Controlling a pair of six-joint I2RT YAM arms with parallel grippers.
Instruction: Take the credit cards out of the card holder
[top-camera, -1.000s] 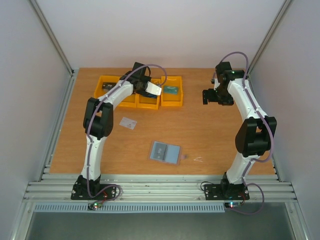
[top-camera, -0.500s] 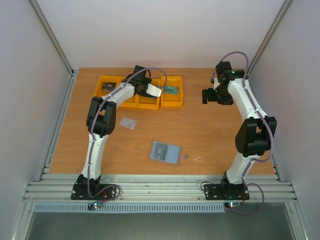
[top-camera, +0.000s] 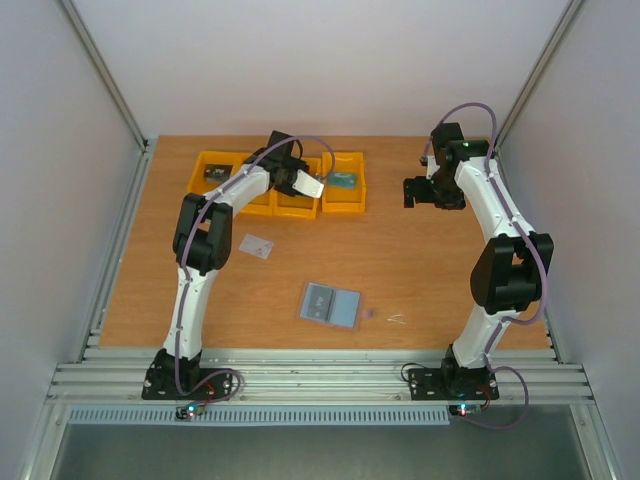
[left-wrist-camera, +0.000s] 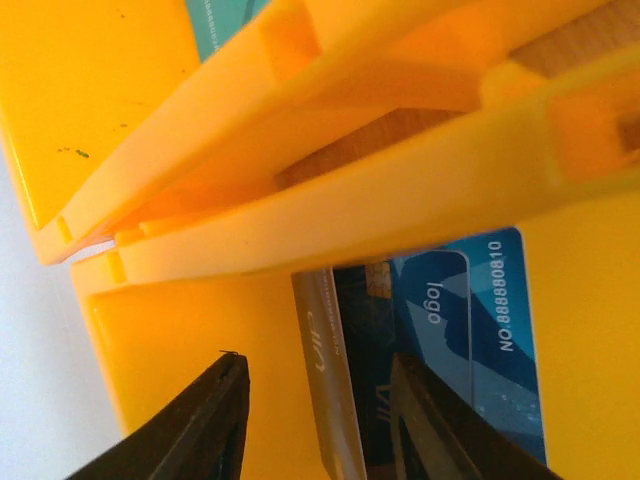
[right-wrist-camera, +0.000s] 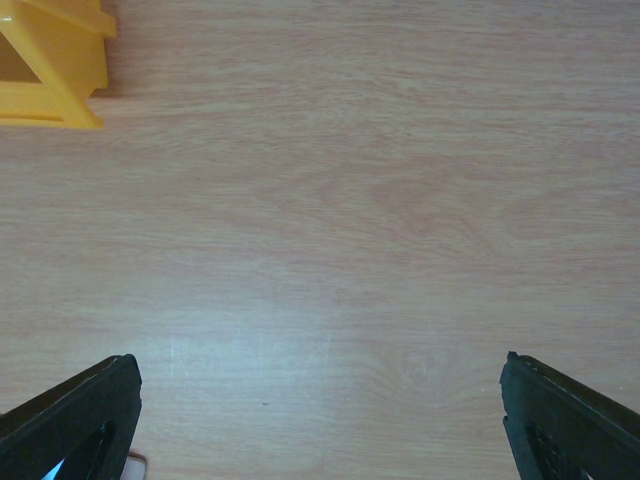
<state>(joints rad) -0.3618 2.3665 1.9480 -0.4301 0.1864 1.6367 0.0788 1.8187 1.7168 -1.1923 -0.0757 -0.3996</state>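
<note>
The card holder (top-camera: 330, 304) lies open on the table, blue-grey side up, near the front centre. One pale credit card (top-camera: 257, 246) lies flat on the table to its far left. My left gripper (top-camera: 305, 183) is over the row of orange bins (top-camera: 232, 178), and a whitish card (top-camera: 313, 186) shows at its tip. In the left wrist view its jaws (left-wrist-camera: 318, 360) stand apart, and a grey card (left-wrist-camera: 328, 400) stands on edge between them, close to the right finger (left-wrist-camera: 440, 430). A blue card (left-wrist-camera: 470, 330) lies in the bin below. My right gripper (top-camera: 415, 192) is open and empty over bare table (right-wrist-camera: 318, 362).
The rightmost orange bin (top-camera: 343, 198) holds a teal card (top-camera: 343, 181), and the leftmost holds a dark item (top-camera: 212, 173). A bin corner (right-wrist-camera: 50, 70) shows in the right wrist view. Small bits (top-camera: 397, 319) lie right of the holder. Side walls enclose the table.
My left gripper has shifted slightly right and down over the bins with the whitish card at its tip. The right arm has barely moved.
</note>
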